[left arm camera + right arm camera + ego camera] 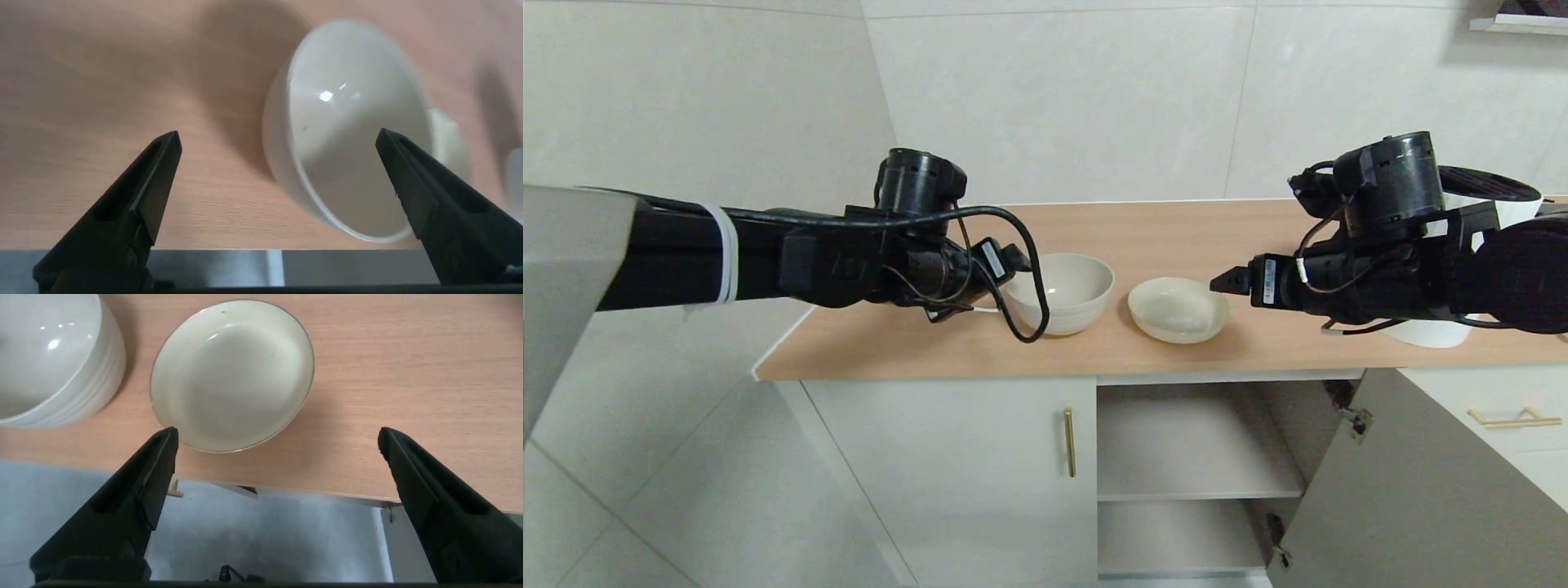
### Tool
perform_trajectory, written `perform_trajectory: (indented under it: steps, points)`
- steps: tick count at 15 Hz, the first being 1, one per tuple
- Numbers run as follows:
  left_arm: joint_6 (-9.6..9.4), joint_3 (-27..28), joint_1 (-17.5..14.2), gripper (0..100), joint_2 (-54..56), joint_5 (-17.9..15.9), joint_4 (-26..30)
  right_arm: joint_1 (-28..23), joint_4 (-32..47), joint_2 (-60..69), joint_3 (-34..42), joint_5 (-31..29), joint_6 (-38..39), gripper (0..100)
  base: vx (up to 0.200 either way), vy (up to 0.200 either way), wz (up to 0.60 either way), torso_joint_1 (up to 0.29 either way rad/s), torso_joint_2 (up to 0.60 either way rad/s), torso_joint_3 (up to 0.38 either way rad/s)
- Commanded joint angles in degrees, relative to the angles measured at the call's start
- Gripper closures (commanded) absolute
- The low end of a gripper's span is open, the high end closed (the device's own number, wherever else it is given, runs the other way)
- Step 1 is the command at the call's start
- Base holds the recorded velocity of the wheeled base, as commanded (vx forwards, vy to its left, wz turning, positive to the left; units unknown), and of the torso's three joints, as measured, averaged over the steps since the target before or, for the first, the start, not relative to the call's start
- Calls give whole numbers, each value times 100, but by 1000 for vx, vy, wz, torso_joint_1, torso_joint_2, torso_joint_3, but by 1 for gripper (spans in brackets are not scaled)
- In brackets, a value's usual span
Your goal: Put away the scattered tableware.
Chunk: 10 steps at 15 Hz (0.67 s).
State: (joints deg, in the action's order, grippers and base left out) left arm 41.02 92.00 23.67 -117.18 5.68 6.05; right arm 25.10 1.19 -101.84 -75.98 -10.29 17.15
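Bowl [1062,290] and shallow dish [1178,309] sit side by side on the worktop [915,343], neither yet stowed in the open cupboard [1192,441] below. The left gripper [276,139] and right gripper [276,434] gape empty.

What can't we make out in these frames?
Head view: white appliance mostly behind the right arm; type unclear.
Left wrist view: shallow bowl almost wholly hidden behind the deep bowl.
Right wrist view: deep bowl cut off by the frame edge.
Head view: cabinet cut off at the bottom edge.
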Motion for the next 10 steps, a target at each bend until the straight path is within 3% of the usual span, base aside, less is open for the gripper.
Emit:
perform_trajectory:
  steps: [1, 10]
  points:
    - [2, 11, 41, 0, -192, 3, 2, 4, 4, 15, 22, 1, -1, 0, 0, 0, 0, 0, 0, 0]
    - [2, 37, 137, 0, -332, 3, 2, 4, 4, 24, 84, 9, -1, 0, 0, 0, 0, 0, 0, 0]
